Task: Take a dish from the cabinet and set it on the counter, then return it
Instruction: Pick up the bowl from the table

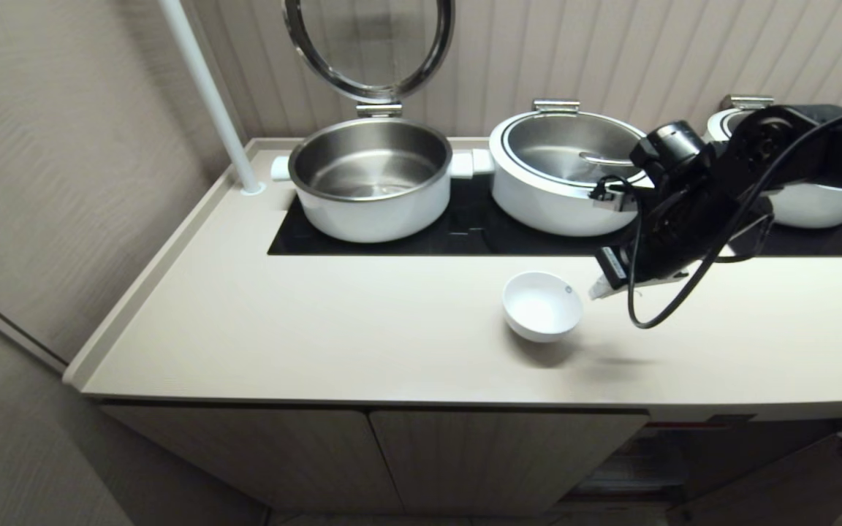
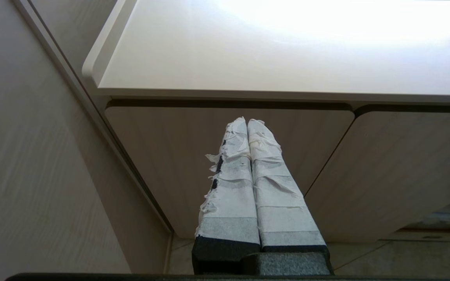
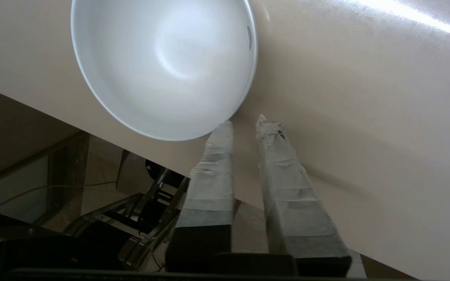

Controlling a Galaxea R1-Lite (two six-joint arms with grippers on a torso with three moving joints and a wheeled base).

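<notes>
On the bench [image 1: 319,329], just in front of the black cooktop panel [image 1: 465,234], the small white bowl [image 1: 541,305] sits upright on its foot, apart from everything else on the surface. In the right wrist view the bowl [image 3: 162,66] shows a tiny grey dot just inside its rim, and it is empty.

The right gripper [image 1: 600,288] hangs just beside the bowl, on the side away from the white pole [image 1: 209,95]. Its taped fingers [image 3: 209,171] stand a narrow gap apart with nothing between them; one fingertip lies right at the bowl's rim, and I cannot tell whether it touches. The bowl is not held.

Behind the bowl, on the cooktop, stand big white pots: an open pot [image 1: 370,179] with its round lid [image 1: 370,44] tipped up against the ribbed wall, and next to it a pot with a steel-rimmed glass lid [image 1: 563,172]. A third pot [image 1: 823,201] is mostly hidden behind the right arm.

Below the bench, the cabinet [image 1: 465,460] has its two ribbed doors nearest the pole closed, while further along, beneath the bowl's side, a door [image 1: 794,475] stands open and a red shelf edge [image 1: 684,425] shows.

The left gripper [image 2: 247,121] is parked low in front of the closed cabinet doors [image 2: 225,156], its taped fingers pressed together and empty.
</notes>
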